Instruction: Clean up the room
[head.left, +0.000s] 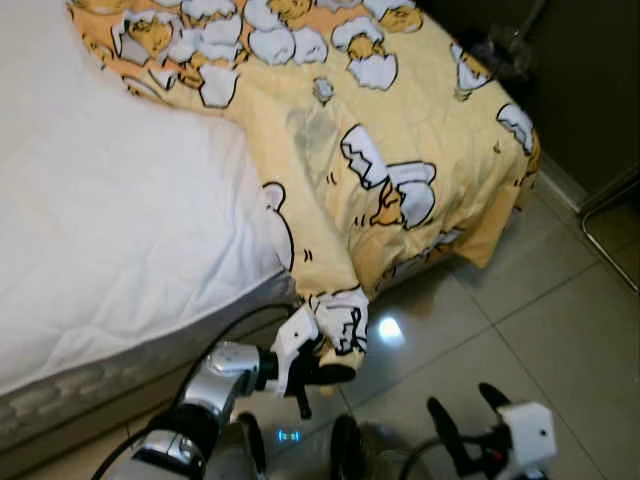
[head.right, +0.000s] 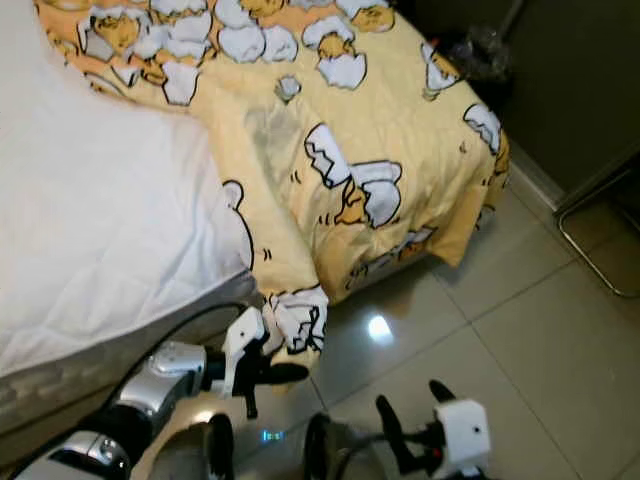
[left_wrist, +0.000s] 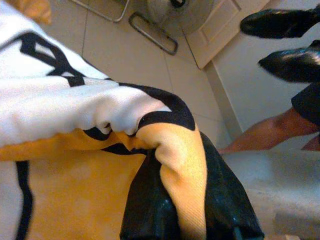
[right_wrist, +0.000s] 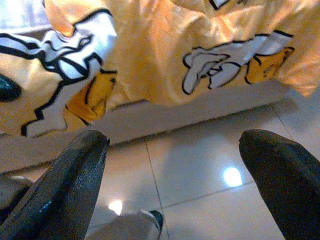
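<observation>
A yellow blanket (head.left: 330, 150) printed with white cracked-egg cartoons covers the far half of the bed and hangs over its corner toward the floor. My left gripper (head.left: 325, 372) is shut on the blanket's lowest hanging corner (head.left: 340, 320), just below the mattress edge. In the left wrist view the yellow cloth (left_wrist: 180, 170) is pinched between the two black fingers (left_wrist: 147, 210). My right gripper (head.left: 468, 415) stands open low over the floor tiles, apart from the blanket, with nothing between its fingers (right_wrist: 75, 180).
The white mattress (head.left: 110, 230) lies bare on the left. Glossy beige floor tiles (head.left: 540, 330) spread to the right. A metal chair frame (head.left: 610, 230) stands at the far right, and dark furniture (head.left: 580, 80) behind the bed's corner.
</observation>
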